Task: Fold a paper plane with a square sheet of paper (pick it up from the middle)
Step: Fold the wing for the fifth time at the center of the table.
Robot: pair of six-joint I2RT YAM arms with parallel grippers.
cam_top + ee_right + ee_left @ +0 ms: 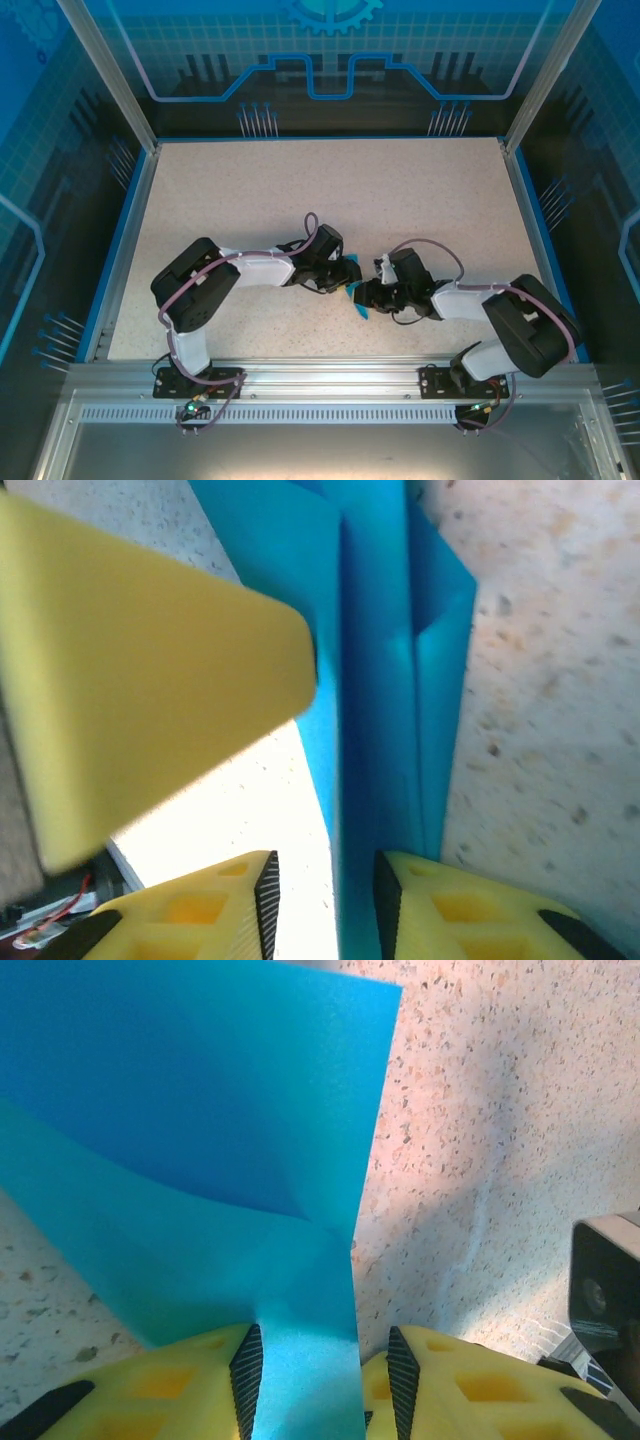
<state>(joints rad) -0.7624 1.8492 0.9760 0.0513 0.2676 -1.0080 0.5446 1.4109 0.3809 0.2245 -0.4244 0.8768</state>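
The blue sheet of paper [358, 300] is folded into long narrow layers and sits between the two grippers at mid-table. My left gripper [349, 272] reaches it from the left. In the left wrist view the folded paper [200, 1160] runs between the yellow fingers of the left gripper [325, 1345]; it lies against the left pad, with a gap to the right pad. My right gripper [366, 294] comes from the right. In the right wrist view the paper's layered edge [385, 700] stands against the right pad of the right gripper [325, 870], whose jaws are apart. A left-gripper finger [150, 670] looms close.
The speckled tabletop [330, 190] stretches away behind the grippers. A blue rim [118, 250] and metal frame posts border it. Both arm bases [195, 380] are bolted to the near rail. The two wrists are almost touching.
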